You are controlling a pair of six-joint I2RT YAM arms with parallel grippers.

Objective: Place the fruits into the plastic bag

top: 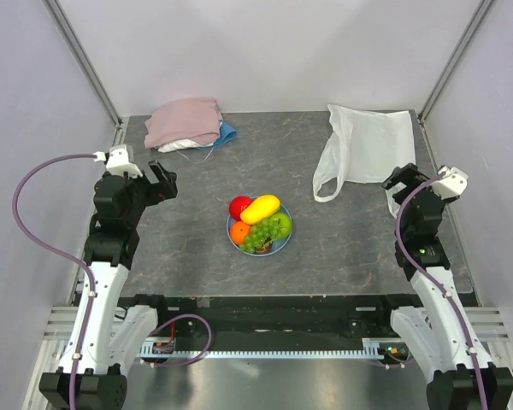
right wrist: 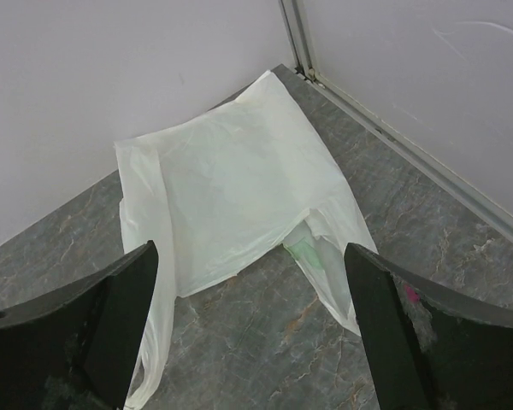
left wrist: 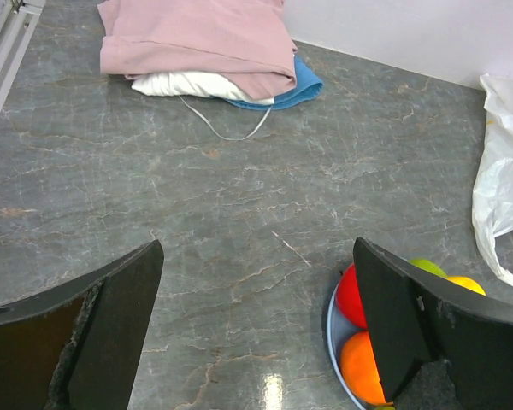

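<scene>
a: anything readable on the plastic bag [top: 365, 145]?

b: just a pale green patch showing through the film near the handles, too faint to read as lettering or print.

a: looks otherwise?

b: thin, white, translucent, crinkled. lying flat at the far right of the table [top: 179, 256], close to the back wall, two loop handles trailing toward the near side.

a: and the fruits [top: 258, 224]?

b: heaped on a round light-blue plate [top: 284, 243] near the middle of the table, well apart from the bag. all glossy: red apple [top: 239, 206] at the back left, yellow mango [top: 261, 208] lying across the top, orange [top: 240, 231] at the near left, green grape bunch [top: 258, 238] in front, green apple [top: 279, 225] on the right.

a: grippers?

b: left gripper [left wrist: 256, 252] spread wide, gripping nothing, hanging over bare table left of the plate, facing the folded pink cloth [top: 185, 120] at the far left. right gripper [right wrist: 250, 252] equally wide, gripping nothing, just on the near side of the bag and aimed at it.
</scene>
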